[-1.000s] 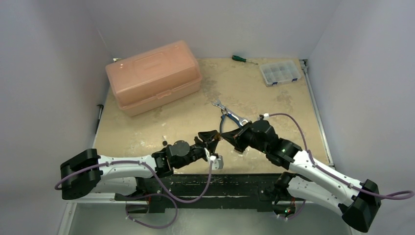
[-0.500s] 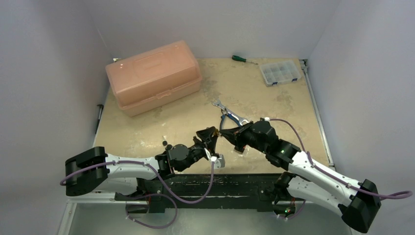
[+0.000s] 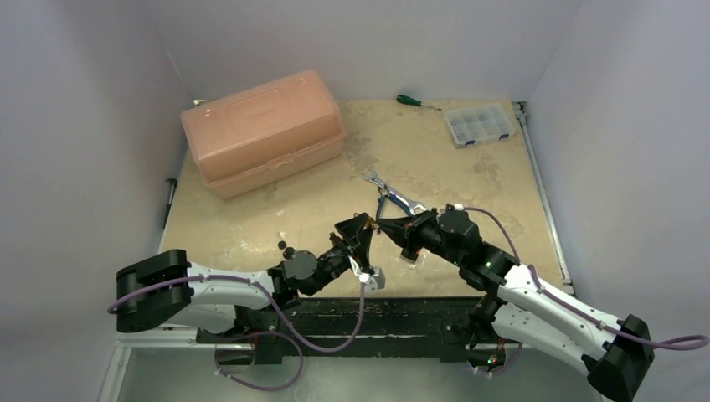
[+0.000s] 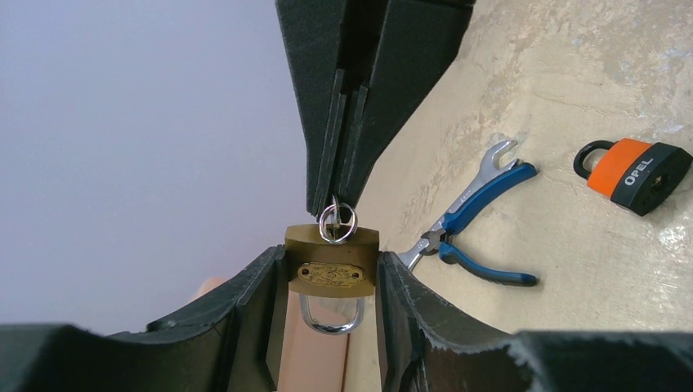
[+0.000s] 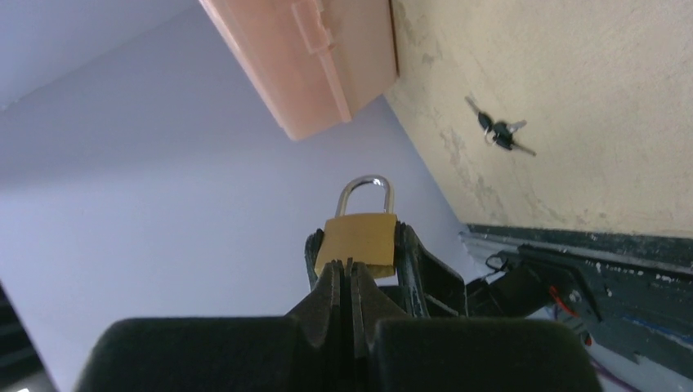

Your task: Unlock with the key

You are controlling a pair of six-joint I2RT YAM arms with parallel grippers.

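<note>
Brass padlock [image 4: 331, 273], raised above the near middle of the table [image 3: 469, 180], clamped across its side edges by the left gripper [image 3: 361, 225], shackle [image 4: 331, 320] free. Key [image 4: 337, 222] apparently seated in its base, pinched by the closed right gripper [image 3: 386, 229]. Likely dense, rigid, smooth-faced: grip the body firmly, turn the thin key gently. Pliers [image 4: 474, 237] lie just beyond.

The left fingers [image 4: 249, 327], holding the padlock [image 4: 331, 278], and the right fingers [image 4: 409, 82], holding the key [image 4: 336, 220], moved jointly upward.
</note>
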